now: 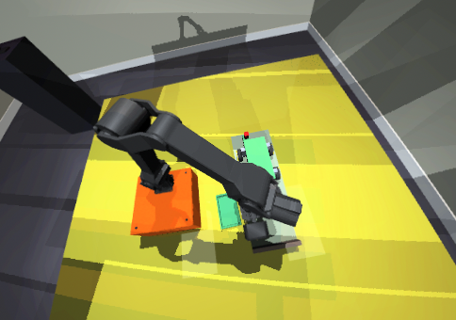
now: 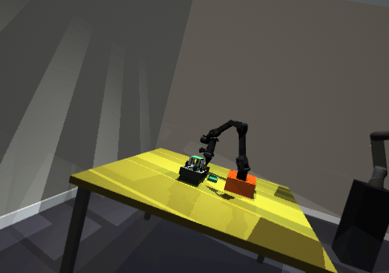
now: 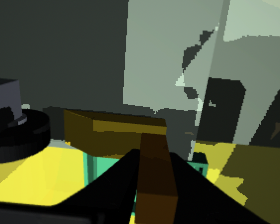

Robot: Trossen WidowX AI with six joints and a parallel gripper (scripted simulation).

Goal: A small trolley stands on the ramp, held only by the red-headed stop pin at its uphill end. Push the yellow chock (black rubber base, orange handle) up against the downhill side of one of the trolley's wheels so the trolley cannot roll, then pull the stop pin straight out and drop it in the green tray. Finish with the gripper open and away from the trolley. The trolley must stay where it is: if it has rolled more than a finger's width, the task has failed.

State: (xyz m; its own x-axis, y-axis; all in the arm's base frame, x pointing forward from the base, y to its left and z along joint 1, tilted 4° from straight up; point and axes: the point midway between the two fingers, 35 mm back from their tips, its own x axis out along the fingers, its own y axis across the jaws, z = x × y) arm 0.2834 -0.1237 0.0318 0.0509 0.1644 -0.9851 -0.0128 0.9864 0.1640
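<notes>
The green-topped trolley (image 1: pixel 258 152) (image 2: pixel 197 157) stands on the grey ramp (image 1: pixel 284 234) (image 2: pixel 193 175). The red-headed stop pin (image 1: pixel 246 135) is at its uphill end. My gripper (image 3: pixel 152 158) (image 2: pixel 207 165) is shut on the chock's orange handle (image 3: pixel 157 172). The chock's yellow body (image 3: pixel 116 132) shows ahead of the fingers in the wrist view, right of a black trolley wheel (image 3: pixel 21 142) with a gap between them in that view. Its black base is not distinguishable, nor whether it touches the ramp. In the top view the arm hides the fingers and chock. The green tray (image 1: pixel 228 212) (image 2: pixel 213 178) lies beside the ramp.
The arm (image 1: pixel 198 153) (image 2: pixel 220 130) reaches from its orange base block (image 1: pixel 165 208) (image 2: pixel 240 183) over the tray side and the lower ramp. The yellow table (image 1: pixel 367 203) (image 2: pixel 141 181) lies around the ramp. A dark pedestal (image 2: pixel 362 222) stands off the table.
</notes>
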